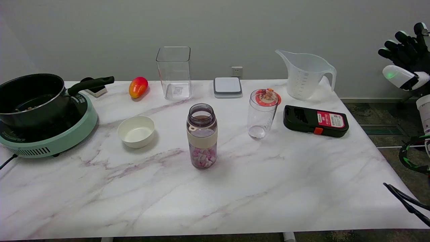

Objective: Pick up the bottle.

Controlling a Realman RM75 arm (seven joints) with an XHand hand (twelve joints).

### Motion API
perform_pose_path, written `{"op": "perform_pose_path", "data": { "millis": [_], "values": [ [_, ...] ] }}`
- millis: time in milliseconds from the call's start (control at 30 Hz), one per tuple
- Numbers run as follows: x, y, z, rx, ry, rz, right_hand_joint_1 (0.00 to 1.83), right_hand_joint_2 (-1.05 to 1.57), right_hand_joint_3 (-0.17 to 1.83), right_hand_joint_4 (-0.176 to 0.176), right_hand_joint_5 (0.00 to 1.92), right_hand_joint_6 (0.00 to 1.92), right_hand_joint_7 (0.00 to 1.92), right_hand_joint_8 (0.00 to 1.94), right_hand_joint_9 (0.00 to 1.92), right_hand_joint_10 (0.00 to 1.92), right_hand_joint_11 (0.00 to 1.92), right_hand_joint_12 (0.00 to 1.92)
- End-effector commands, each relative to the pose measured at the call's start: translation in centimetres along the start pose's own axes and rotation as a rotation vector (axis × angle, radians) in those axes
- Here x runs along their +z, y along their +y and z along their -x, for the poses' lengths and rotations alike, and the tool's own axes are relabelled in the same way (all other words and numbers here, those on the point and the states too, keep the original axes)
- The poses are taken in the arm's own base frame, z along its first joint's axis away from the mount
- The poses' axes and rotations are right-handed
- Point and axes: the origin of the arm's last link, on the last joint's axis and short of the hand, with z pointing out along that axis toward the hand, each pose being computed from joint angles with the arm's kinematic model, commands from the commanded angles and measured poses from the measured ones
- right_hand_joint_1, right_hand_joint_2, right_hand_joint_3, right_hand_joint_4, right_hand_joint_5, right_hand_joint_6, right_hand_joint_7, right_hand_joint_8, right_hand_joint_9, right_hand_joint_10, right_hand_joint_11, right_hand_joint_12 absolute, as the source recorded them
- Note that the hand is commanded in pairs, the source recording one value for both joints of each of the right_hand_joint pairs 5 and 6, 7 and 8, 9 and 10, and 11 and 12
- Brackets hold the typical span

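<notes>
Left side of the tabletop [302, 188]: a black pot [32, 97] sits on a green cooker [50, 137], with a mango [138, 87] farther back and a white bowl [136, 131] nearer the middle. A clear square container [174, 72] stands at the far edge.

Centre: the bottle [202, 135] stands upright on the tabletop, uncapped, with pink and white pieces in its lower part. Nothing touches it. It is not yet picked up.

Right of it: a clear cup [262, 114], a grey and white flat box [227, 87] behind, a black case [315, 121] with a red label, and a measuring jug [307, 75] at the far edge.

Far right edge of the view: the right hand [404, 55] is raised in the air off the tabletop, well apart from the bottle. It holds nothing; the fingers look apart, though part of it is cut off by the frame.

Judgement: the task is at its start. Reach, grip and lift all remain.
</notes>
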Motion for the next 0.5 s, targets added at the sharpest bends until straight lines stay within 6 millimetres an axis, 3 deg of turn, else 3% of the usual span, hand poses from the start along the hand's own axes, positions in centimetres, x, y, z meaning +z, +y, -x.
{"op": "perform_pose_path", "data": {
  "millis": [33, 200, 500],
  "values": [
    [-1.4, 2.3, 0.9, 0.231, -0.053, 0.042, 1.19, -0.41, 1.12, 0.0, 0.02, 0.02, 0.28, 0.28, 0.44, 0.44, 0.54, 0.54],
    [-1.4, 3.5, 4.2, 0.352, -0.141, 0.092, 1.17, -0.37, 1.08, 0.0, 0.03, 0.03, 0.29, 0.29, 0.44, 0.44, 0.54, 0.54],
    [-2.3, 3.8, 5.9, 0.446, -0.23, 0.081, 1.16, -0.31, 1.05, 0.0, 0.01, 0.01, 0.3, 0.3, 0.44, 0.44, 0.53, 0.53]
  ]
}}
